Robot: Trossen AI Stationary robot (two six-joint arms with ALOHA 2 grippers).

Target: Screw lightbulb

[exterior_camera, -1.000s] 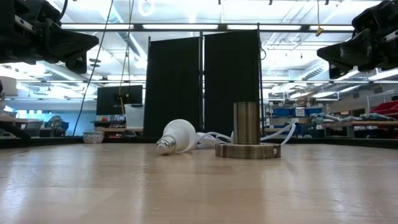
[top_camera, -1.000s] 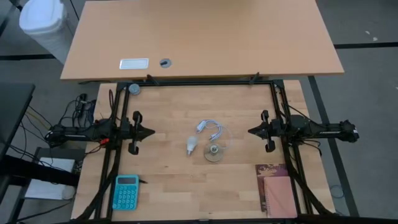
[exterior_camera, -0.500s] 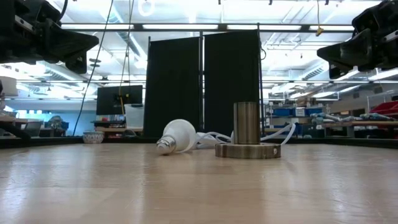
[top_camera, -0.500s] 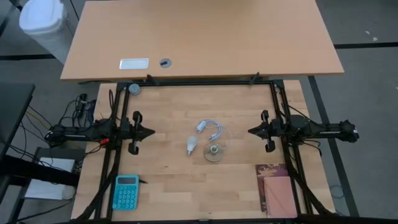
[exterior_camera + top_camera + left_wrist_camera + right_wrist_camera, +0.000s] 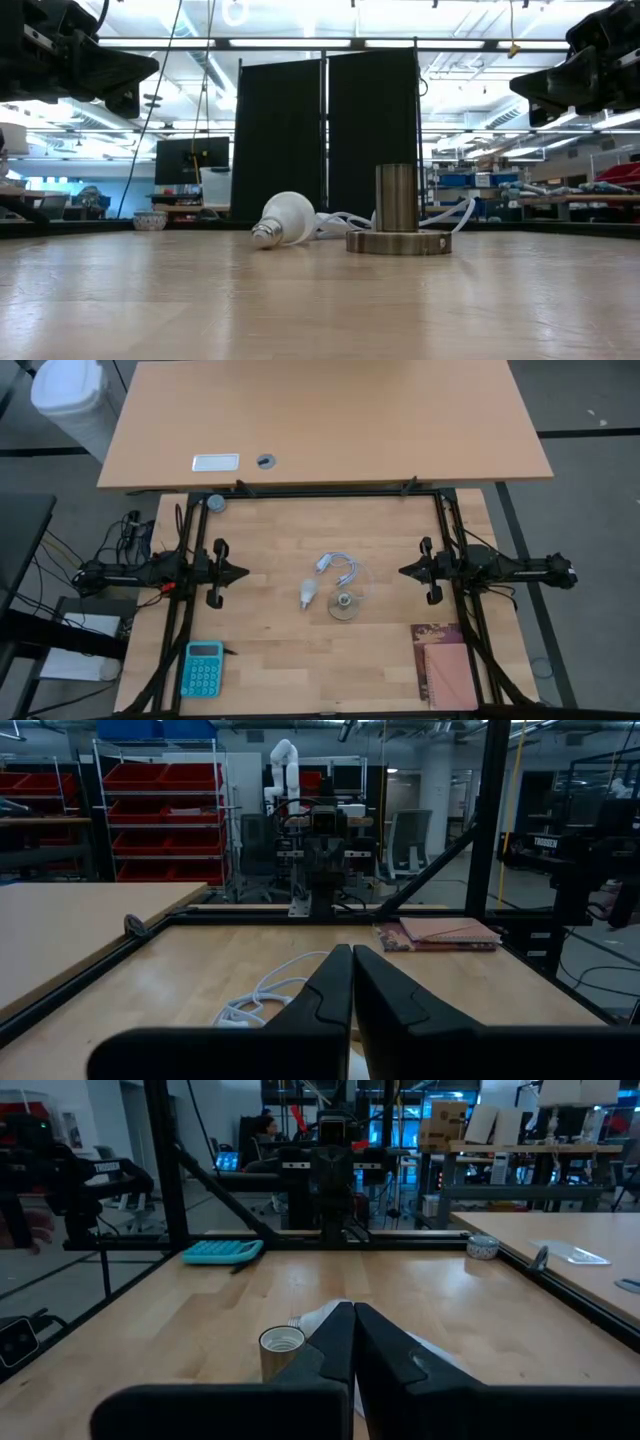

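The white lightbulb [image 5: 308,594] lies on its side near the table's middle, its screw base [image 5: 263,236] toward the near edge. Just right of it stands the round silvery socket [image 5: 345,605], its upright tube [image 5: 397,198] on a flat disc. A white cable [image 5: 338,566] coils behind them. My left gripper [image 5: 246,572] hovers shut at the table's left, pointing level toward the middle. My right gripper [image 5: 402,571] hovers shut at the right, facing it. In the right wrist view the socket tube [image 5: 281,1348] shows beside the shut fingers.
A teal calculator [image 5: 203,669] lies at the near left. A dark red notebook [image 5: 444,664] lies at the near right. A small round bowl [image 5: 216,503] sits at the far left corner. A black frame [image 5: 330,491] borders the table, with a second desk beyond.
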